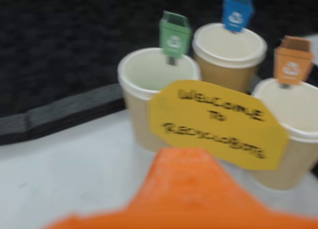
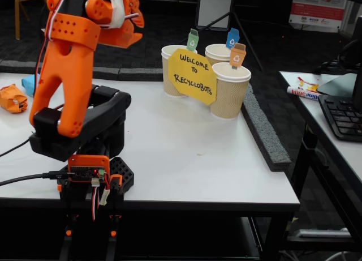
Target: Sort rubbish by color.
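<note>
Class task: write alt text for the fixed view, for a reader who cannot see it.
An orange robot arm stands raised at a white table's near left edge. Three paper cups with green, blue and orange tags stand behind a yellow "Welcome to RecycloBots" sign. An orange paper wad lies at far left.

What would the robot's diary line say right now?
claw: raised, grip unclear | orange wad: table, left | blue wad: behind arm | cups: no rubbish seen

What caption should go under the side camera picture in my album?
Orange robot arm raises its claw near three tagged paper cups and a yellow welcome sign.
</note>
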### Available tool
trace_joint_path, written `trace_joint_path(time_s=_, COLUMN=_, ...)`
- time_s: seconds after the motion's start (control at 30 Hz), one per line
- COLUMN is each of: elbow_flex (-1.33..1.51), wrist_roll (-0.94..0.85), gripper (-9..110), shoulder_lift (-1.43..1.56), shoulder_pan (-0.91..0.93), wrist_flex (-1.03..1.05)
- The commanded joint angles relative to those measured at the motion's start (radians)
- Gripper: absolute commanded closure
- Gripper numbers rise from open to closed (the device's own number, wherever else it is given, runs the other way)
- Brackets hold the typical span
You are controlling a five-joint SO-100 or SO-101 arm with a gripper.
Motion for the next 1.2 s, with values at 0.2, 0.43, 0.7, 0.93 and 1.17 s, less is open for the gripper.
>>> trace_joint_path(time_s=0.2, elbow_flex=0.051, wrist_roll=-0.020, gripper=101, shoulder_lift=0.002, shoulder_pan=-0.348, wrist_flex=-0.077)
trace_joint_path(time_s=0.43, elbow_flex=0.098, wrist_roll=-0.020, gripper=101, shoulder_lift=0.002, shoulder_pan=-0.623, wrist_flex=-0.092)
trace_joint_path(time_s=0.7, elbow_flex=0.112, wrist_roll=-0.020, gripper=101, shoulder_lift=0.002, shoulder_pan=-0.937, wrist_flex=-0.103)
trace_joint_path(time_s=0.93, elbow_flex=0.140, wrist_roll=-0.020, gripper=101, shoulder_lift=0.002, shoulder_pan=-1.014, wrist_flex=-0.135)
trace_joint_path(time_s=1.17, elbow_flex=0.161, wrist_roll=-0.020, gripper=101, shoulder_lift=0.000, shoulder_pan=-1.015, wrist_flex=-0.163)
